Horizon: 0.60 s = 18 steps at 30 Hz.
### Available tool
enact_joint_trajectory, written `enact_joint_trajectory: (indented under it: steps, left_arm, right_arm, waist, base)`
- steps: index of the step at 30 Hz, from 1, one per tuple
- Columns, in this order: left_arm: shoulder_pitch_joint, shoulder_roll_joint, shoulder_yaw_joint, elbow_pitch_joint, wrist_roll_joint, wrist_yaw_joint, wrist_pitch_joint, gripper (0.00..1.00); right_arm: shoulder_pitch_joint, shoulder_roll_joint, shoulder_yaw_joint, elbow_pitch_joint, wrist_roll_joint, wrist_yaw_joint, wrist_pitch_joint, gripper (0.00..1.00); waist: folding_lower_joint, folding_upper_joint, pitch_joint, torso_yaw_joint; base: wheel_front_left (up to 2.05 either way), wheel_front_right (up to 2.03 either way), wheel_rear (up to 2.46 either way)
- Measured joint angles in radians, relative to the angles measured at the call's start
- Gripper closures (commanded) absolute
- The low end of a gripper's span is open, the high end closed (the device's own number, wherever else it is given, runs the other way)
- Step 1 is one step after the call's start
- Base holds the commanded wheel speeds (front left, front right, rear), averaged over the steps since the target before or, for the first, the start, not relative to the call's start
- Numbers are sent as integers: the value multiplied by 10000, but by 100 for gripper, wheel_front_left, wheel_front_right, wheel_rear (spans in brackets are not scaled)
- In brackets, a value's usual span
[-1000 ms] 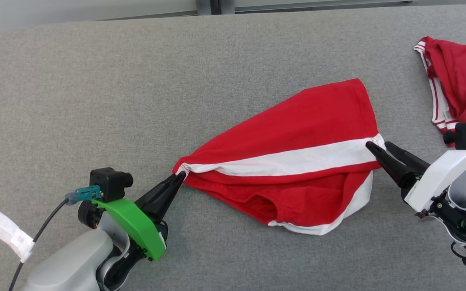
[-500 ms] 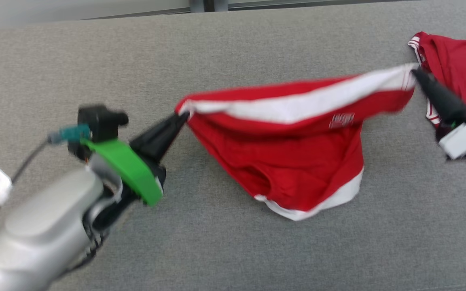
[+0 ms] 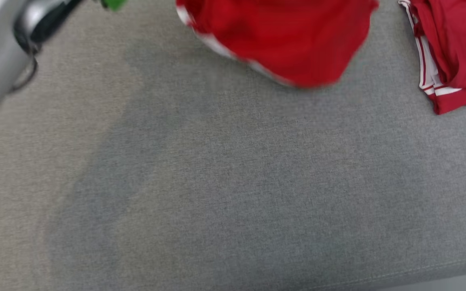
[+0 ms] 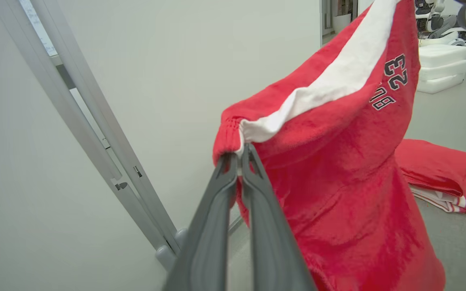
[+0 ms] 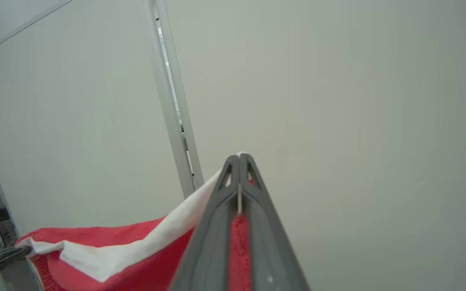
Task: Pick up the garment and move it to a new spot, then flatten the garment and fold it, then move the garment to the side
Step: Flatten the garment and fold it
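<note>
The garment (image 4: 338, 182), a pair of red shorts with a broad white band (image 4: 338, 81), hangs in the air between the two tools, above the far part of the grey table (image 3: 233, 182). In the head view its lower hem dangles, blurred, at the top edge. The left tool (image 4: 239, 155) is pinched fully together on one end of the gathered waistband, where the red ribbing meets the white band. The right tool (image 5: 240, 155) is closed just as tightly, with a sliver of white at its tips and red cloth between its fingers, apparently the band's other end.

The cloth looks like a soft, fleecy knit, light and limp. It sags in a loose pouch between the two holds and will keep no shape of its own. It is not fragile, but such a narrow pinch could slip under a hard pull. The ribbed waistband corners seem the best places to hold, being thicker and gathered. A black-and-white number print (image 4: 397, 76) sits below the band.

The table's woven cover looks slightly rough, so it should drag on the cloth and help spread it. A second red garment (image 3: 455, 52) with thin white stripes lies folded at the table's right side, apart from the hanging one
</note>
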Motion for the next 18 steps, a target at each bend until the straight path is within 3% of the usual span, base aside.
enact_joint_trajectory:
  steps: [4,8,13,18]
  left_arm:
    - [-1382,-140,-44,830,849,0,-1078,100]
    - [-1543,-178,-71,1026,1321,0,-1601,100]
    - [121,21,88,-132,2169,-13,-1647,100]
    - [2589,234,608,-1810,2665,-25,-1647,100]
  right_arm:
    - [-1037,77,-192,127,-276,-2,-226,100]
    - [-874,-92,123,-560,-148,-2,-268,100]
    - [1105,-903,706,-1858,42,0,-282,100]
    - [3444,-1601,407,-2897,332,0,-284,100]
  waist:
    - [0,0,428,-217]
    - [1,0,728,-362]
    - [1,0,887,-266]
    - [1,0,868,-71]
  base:
    - [0,0,0]
    - [0,0,0]
    - [0,0,0]
    - [0,0,0]
